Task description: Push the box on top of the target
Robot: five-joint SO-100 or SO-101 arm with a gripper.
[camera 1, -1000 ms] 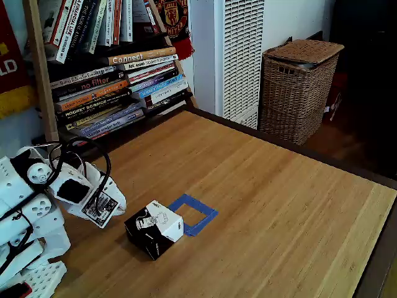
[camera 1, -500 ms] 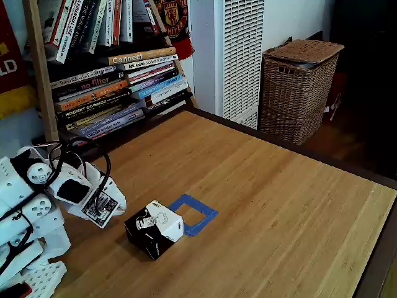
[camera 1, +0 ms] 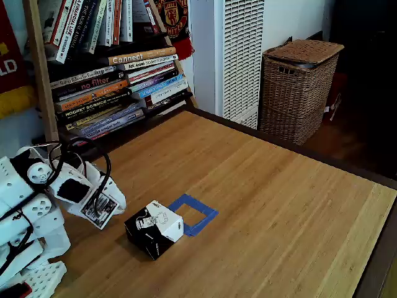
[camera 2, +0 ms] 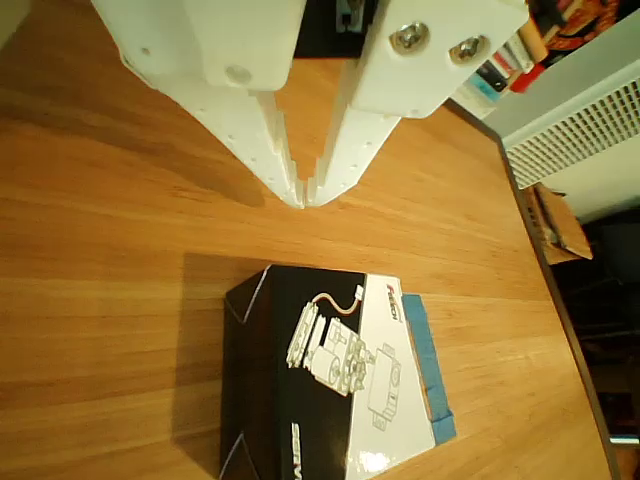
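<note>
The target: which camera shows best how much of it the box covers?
The fixed view. There the target shows as a nearly whole blue square, the box overlapping its near-left corner. In the other view, only one blue strip shows beside the box.

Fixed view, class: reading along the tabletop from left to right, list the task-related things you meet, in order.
gripper → box → target, then bare wood of the table to its right edge.
</note>
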